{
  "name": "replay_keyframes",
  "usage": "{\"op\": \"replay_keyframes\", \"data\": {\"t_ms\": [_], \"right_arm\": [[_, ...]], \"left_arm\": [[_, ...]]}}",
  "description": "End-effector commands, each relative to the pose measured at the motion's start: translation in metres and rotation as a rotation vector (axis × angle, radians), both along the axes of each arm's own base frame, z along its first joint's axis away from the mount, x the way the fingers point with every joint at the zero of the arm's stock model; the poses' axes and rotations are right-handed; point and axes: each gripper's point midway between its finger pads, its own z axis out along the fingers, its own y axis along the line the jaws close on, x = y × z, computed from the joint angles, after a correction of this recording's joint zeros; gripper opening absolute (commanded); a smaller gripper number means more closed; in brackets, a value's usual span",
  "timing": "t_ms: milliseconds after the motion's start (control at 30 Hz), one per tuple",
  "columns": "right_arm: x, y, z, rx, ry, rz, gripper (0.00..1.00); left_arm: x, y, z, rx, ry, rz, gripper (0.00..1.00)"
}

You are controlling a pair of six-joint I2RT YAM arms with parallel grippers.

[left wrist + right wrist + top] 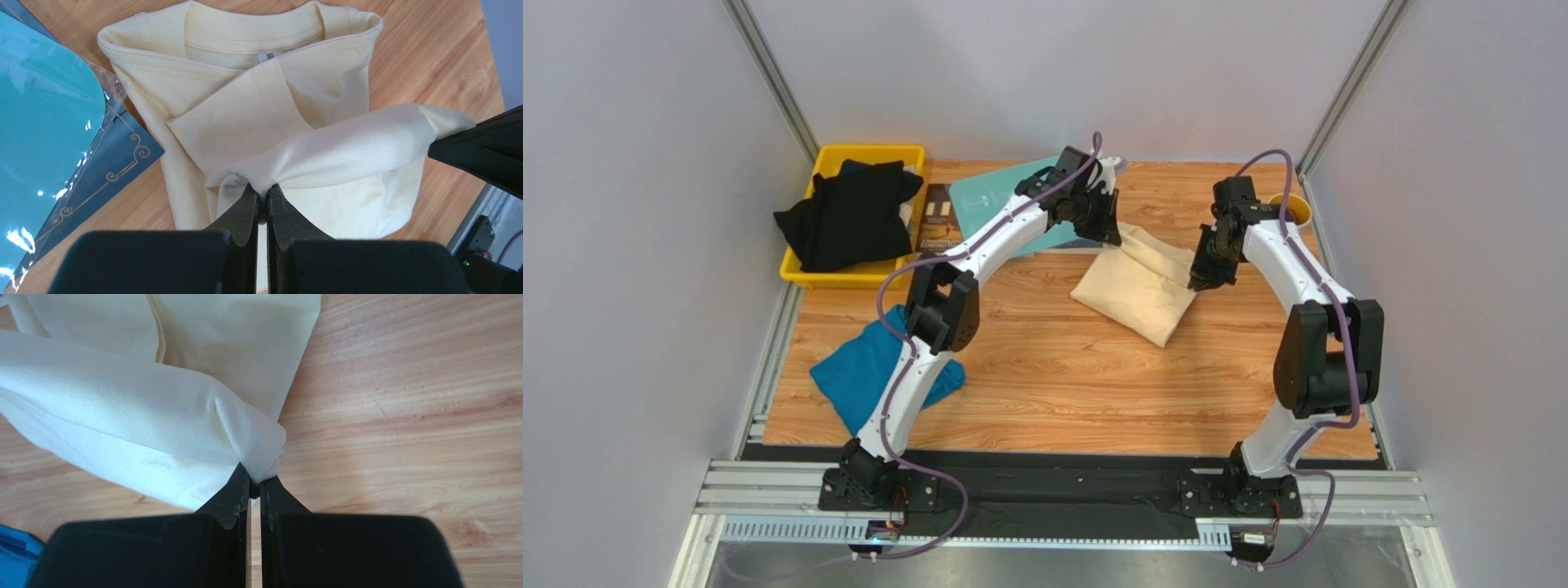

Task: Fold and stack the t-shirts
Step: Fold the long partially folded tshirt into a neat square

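- At ten o'clock on the table stands a yellow bin; the black t-shirts lie heaped in it, and one edge hangs over its nine o'clock rim.
- At eight o'clock, near the base of my left arm, the teal-blue t-shirt lies crumpled on the wood; my left arm crosses above its right side.
- At twelve o'clock lies a teal board; my left wrist camera shows it in clear wrap on the nine o'clock side, just beside the cream cloth.
- My left gripper hangs just right of the board; its fingers are pressed together on a raised fold of the cream-yellow t-shirt, with cloth bunched at the tips.
- That shirt lies just right of the table's centre, toward one o'clock, partly folded on the wood; in my left wrist view its collar sits at twelve o'clock, and a lifted band of cloth runs from my left fingers toward three o'clock, where it meets my other gripper.
- My right gripper is at two o'clock on the table; its fingers are clamped on a pinched corner of the same shirt, and the cloth spreads away from them toward ten o'clock in its own view; bare wood fills the three o'clock side there.
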Motion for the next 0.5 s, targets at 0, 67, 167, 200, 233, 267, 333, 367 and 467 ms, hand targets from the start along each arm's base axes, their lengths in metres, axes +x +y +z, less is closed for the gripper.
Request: {"op": "replay_keyframes", "data": {"t_ms": [0, 67, 167, 200, 233, 267, 333, 367, 467], "right_arm": [[0.026, -0.012, -0.010, -0.046, -0.036, -0.016, 0.00], [0.031, -0.018, -0.018, -0.078, -0.026, -0.034, 0.00], [0.041, -0.019, -0.016, -0.076, -0.039, -0.042, 0.00], [0.042, -0.020, -0.017, -0.078, -0.037, -0.044, 0.00], [0.046, -0.021, -0.013, -0.084, -0.051, -0.047, 0.00], [0.048, -0.021, -0.012, -0.087, -0.058, -0.047, 0.00], [0.051, -0.024, -0.009, -0.092, -0.072, -0.052, 0.00], [0.053, -0.025, -0.007, -0.097, -0.081, -0.055, 0.00], [0.055, -0.028, -0.004, -0.095, -0.096, -0.064, 0.00]], "left_arm": [[0.024, -0.006, -0.003, -0.045, -0.059, 0.008, 0.00], [0.025, -0.007, -0.016, -0.042, -0.042, 0.004, 0.00], [0.028, -0.008, -0.022, -0.045, -0.045, 0.000, 0.00], [0.028, -0.009, -0.021, -0.049, -0.049, -0.001, 0.00], [0.030, -0.010, -0.019, -0.055, -0.059, -0.002, 0.00], [0.033, -0.011, -0.016, -0.064, -0.072, 0.000, 0.00], [0.037, -0.012, -0.012, -0.077, -0.088, 0.005, 0.00], [0.041, -0.012, -0.008, -0.088, -0.099, 0.009, 0.00], [0.046, -0.009, -0.004, -0.102, -0.104, 0.023, 0.00]]}}
